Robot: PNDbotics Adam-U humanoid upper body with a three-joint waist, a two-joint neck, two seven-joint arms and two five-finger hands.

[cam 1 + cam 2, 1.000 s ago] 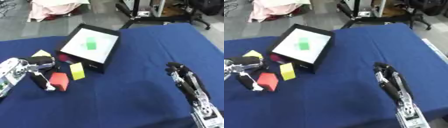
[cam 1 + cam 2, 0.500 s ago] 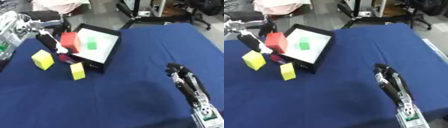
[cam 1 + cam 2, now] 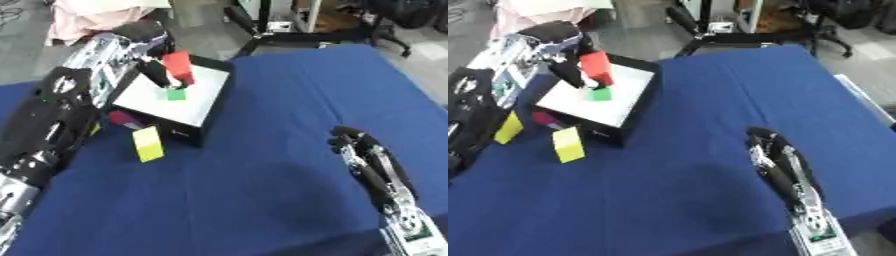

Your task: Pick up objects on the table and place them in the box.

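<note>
At the far left of the blue table [image 3: 710, 125], a yellow block [image 3: 508, 128] leans tilted just beside the robot's left arm; the right eye view shows more of it, since in the left eye view the arm hides all but a sliver. Next to it a magenta print is on the outer wall of the box [image 3: 636, 107], mostly in shadow. Just in front of the box's near corner a second yellow block [image 3: 148, 143], a cube, lies slightly tilted. The box is black-walled with a pale floor and sits askew, one corner toward the robot. Over its far-left part the left hand [image 3: 154, 71] has fingers and thumb pinched on a red block [image 3: 179, 66], a plain cube held tilted, above the box floor. Just below it a small green block [image 3: 176, 94] lies on that floor. At the lower right the right hand [image 3: 360, 152] hovers idle above the table, fingers straight and relaxed, holding nothing.
</note>
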